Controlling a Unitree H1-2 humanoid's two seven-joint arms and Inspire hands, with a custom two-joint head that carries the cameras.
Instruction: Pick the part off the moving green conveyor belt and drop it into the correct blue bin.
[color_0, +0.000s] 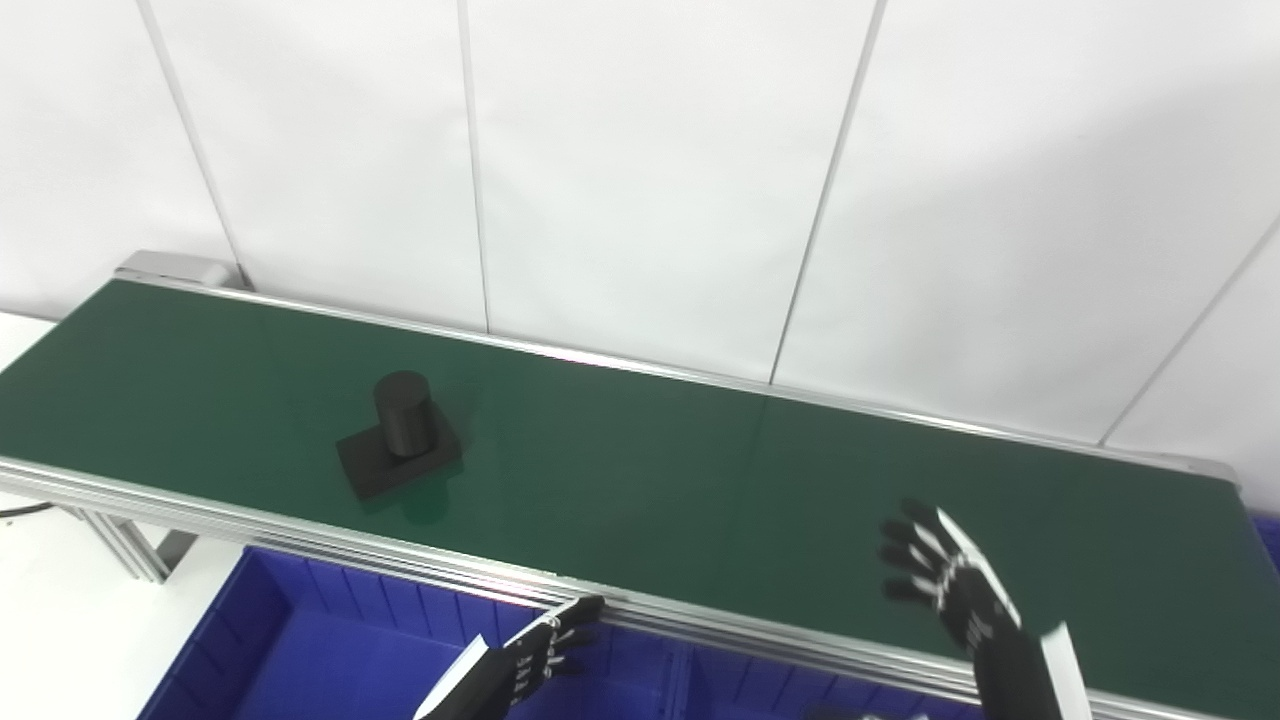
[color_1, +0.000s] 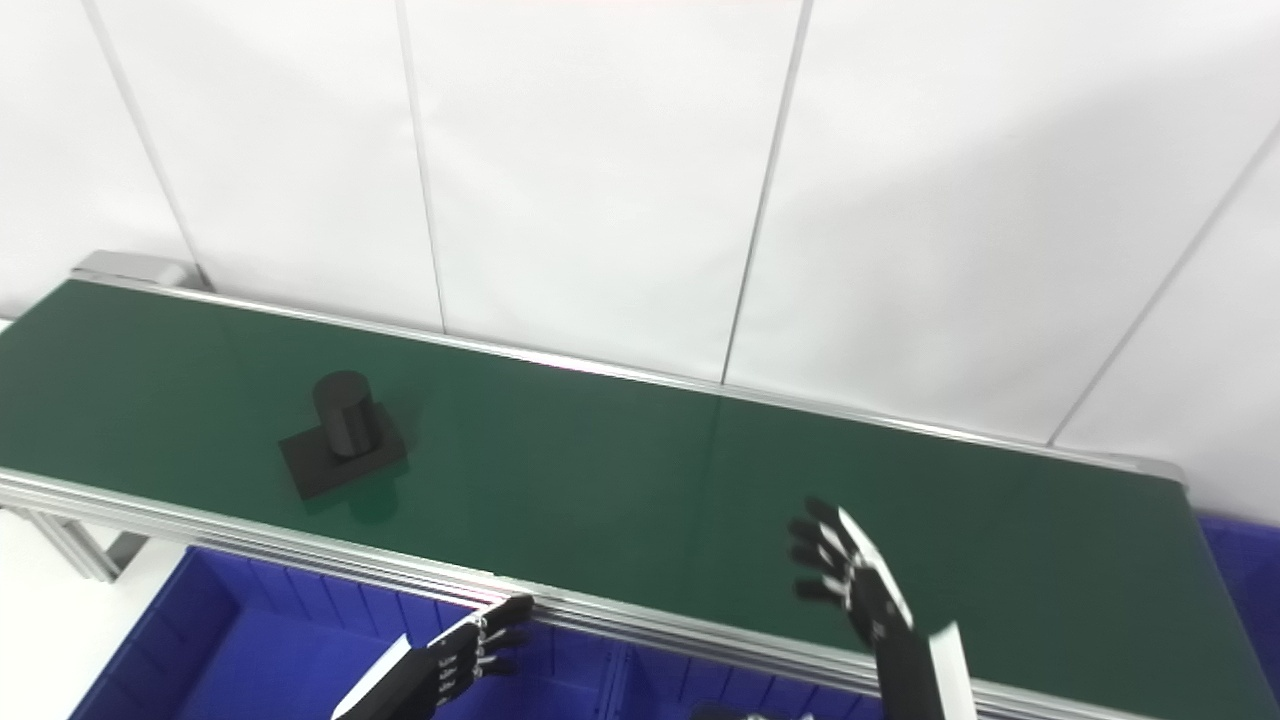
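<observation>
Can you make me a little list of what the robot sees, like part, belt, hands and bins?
part: black block with a round post, standing upright on the belt, toward its left end
belt: green conveyor belt with metal rails, running left to right
left hand: open, low over the blue bin, holding nothing
right hand: open, fingers spread, raised over the belt's right side, far from the part
bin: blue bin below the belt's near edge
wall: white panels behind

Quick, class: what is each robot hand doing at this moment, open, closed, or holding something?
Left hand: open, holding nothing, low by the belt's near rail above a blue bin.
Right hand: open, fingers spread above the green belt, holding nothing.
</observation>
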